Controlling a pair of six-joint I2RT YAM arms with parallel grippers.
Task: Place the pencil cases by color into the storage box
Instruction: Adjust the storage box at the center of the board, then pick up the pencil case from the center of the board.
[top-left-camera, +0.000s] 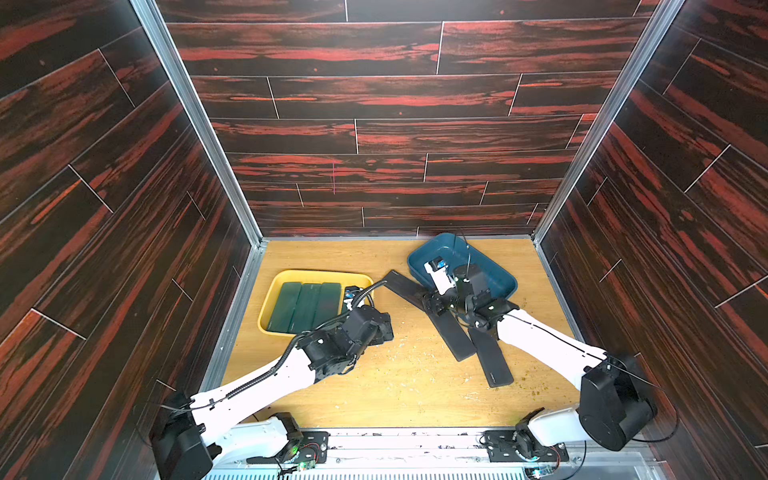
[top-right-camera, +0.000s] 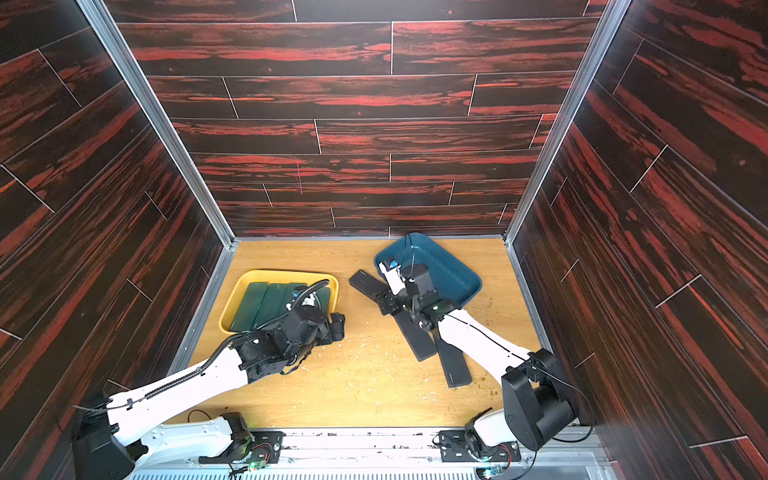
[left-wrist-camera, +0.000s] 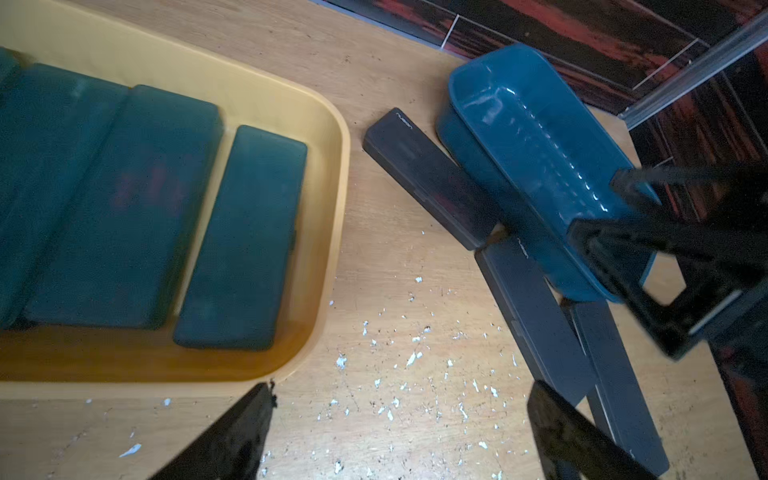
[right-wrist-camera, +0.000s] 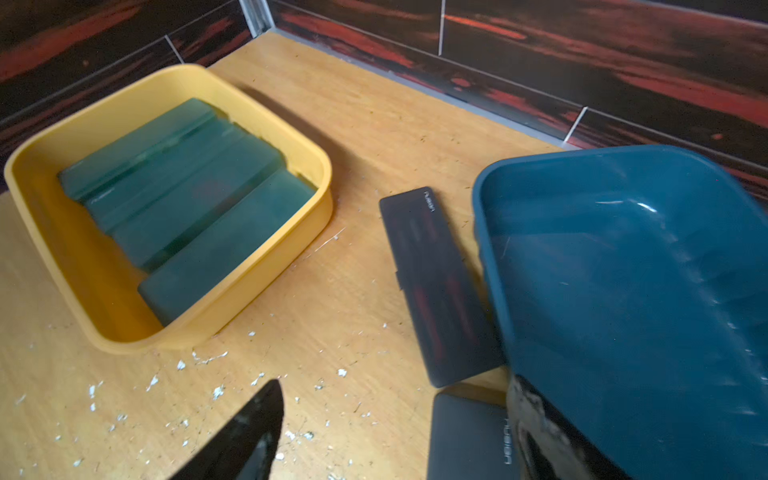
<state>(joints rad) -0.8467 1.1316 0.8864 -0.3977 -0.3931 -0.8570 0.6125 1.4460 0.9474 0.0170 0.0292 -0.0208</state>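
Several dark green pencil cases (top-left-camera: 307, 305) (left-wrist-camera: 245, 237) (right-wrist-camera: 187, 195) lie side by side in the yellow storage box (top-left-camera: 316, 274) (left-wrist-camera: 332, 199). Three black pencil cases lie on the table: one (top-left-camera: 405, 286) (right-wrist-camera: 440, 286) against the blue storage box (top-left-camera: 490, 266) (right-wrist-camera: 623, 270), two (top-left-camera: 453, 336) (top-left-camera: 492, 361) nearer. My left gripper (top-left-camera: 384, 330) (left-wrist-camera: 401, 388) hangs open over bare table, right of the yellow box, holding nothing. My right gripper (top-left-camera: 432, 305) (right-wrist-camera: 397, 386) is open above the black cases, both fingers clear of the blue box's wall.
The wooden table (top-left-camera: 374, 395) is strewn with small white flecks. Dark panelled walls close in on three sides. The blue box (top-right-camera: 453, 270) sits askew in the back right corner with nothing seen inside it. The yellow box (top-right-camera: 282, 274) sits at the left.
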